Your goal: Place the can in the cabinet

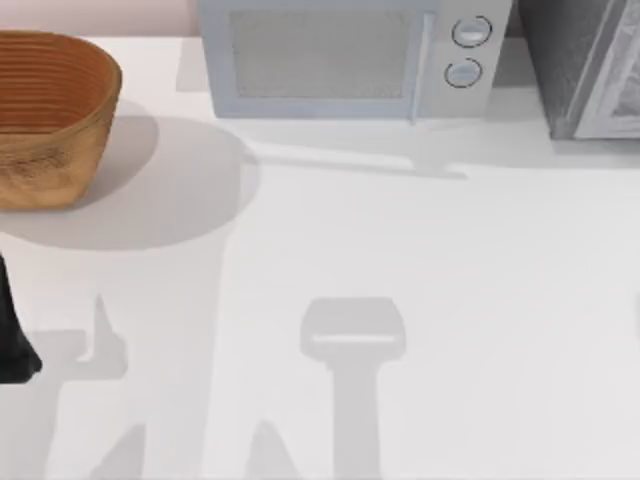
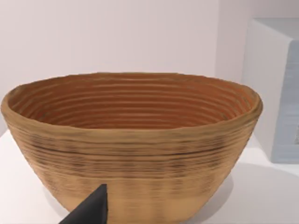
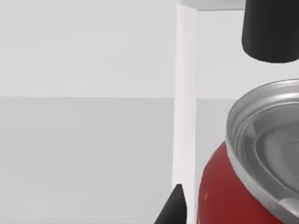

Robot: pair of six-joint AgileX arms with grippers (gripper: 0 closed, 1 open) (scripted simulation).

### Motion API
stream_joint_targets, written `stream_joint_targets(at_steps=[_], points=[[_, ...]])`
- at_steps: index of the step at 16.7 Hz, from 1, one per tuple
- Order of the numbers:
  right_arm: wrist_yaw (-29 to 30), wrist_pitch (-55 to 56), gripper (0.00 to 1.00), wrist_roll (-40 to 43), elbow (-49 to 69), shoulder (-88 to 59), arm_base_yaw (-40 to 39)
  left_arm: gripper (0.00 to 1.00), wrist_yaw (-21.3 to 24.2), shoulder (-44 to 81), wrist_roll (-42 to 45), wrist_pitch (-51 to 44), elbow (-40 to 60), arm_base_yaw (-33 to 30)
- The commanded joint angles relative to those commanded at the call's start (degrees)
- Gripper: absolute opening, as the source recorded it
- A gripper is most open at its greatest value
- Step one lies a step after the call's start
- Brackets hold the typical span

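Red can (image 3: pixel 224 196), silver top (image 3: pixel 268 140) toward camera

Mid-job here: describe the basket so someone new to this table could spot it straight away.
Start at the white microwave along the table's far edge and look left to the far left corner. The basket stands there, a ribbed, tan woven bowl, open and empty. It is the one brown, rounded thing beside grey and white boxes.

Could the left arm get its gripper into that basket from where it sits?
Probably yes: the left gripper sits close before the basket, whose top is open, with nothing between them.
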State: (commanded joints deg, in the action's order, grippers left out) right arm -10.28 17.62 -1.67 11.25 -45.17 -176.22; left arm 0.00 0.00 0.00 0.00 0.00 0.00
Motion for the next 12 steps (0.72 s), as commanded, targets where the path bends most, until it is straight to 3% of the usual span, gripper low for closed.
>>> stream_joint_targets(at_steps=[7, 12], points=[[4.0, -8.4, 0.00, -0.7, -6.2, 17.2, 77.6, 1.00, 0.0, 0.0, 0.0, 0.0, 0.0, 0.0], [6.6, -13.0, 0.00, -0.3, -9.1, 28.5, 123.3, 1.00, 0.0, 0.0, 0.0, 0.0, 0.0, 0.0]])
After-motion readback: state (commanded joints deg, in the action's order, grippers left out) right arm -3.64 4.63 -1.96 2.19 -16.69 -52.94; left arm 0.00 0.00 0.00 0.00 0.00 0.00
